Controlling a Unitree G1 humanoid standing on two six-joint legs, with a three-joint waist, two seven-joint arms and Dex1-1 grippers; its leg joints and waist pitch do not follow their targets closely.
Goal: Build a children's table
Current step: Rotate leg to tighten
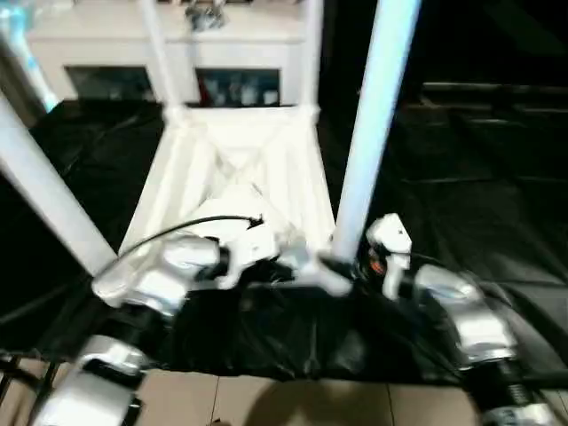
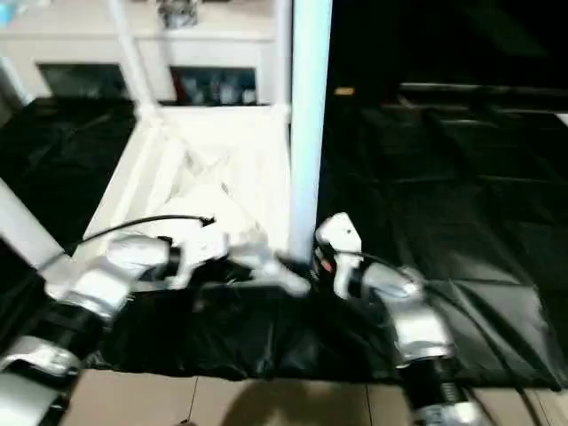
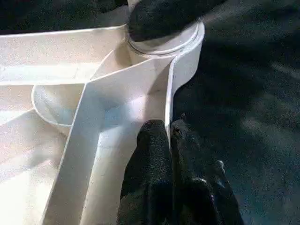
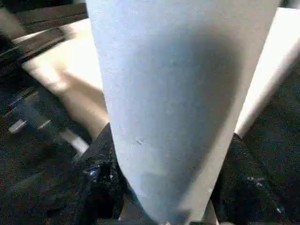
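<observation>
- We see the black sheet (image 1: pixel 479 222) spread over the floor all around the tabletop, with a strip of tan floor (image 1: pixel 293 404) showing at its near edge, on our side of the tabletop.
- Beyond the far edge of the tabletop stands a white cabinet (image 1: pixel 177 53) with dark glass doors.
- The white tabletop (image 1: pixel 231 169) lies upside down on the sheet, ribbed underside up, its ribs crossing in the middle.
- Four white legs stand up from the tabletop's corners: the near right leg (image 1: pixel 377 115), the near left leg (image 1: pixel 44 195) leaning outward, and two thinner-looking ones at the far corners, the far left leg (image 1: pixel 155 53) and the far right leg (image 1: pixel 311 53).
- Our right gripper (image 4: pixel 164 187) is at the foot of the near right leg, just above the tabletop's near right corner; its black fingers (image 4: pixel 101 178) sit one on each side of the tube, clamped on it.
- Our left gripper (image 3: pixel 169 140) is at that same near right corner of the tabletop, its two fingers (image 3: pixel 152 154) pressed together with the thin outer wall of the tabletop edge pinched between their tips.
- Just past those tips, the left wrist view shows the round corner socket (image 3: pixel 164 44) of the tabletop, with a dark shape lying over its top that we cannot identify.
</observation>
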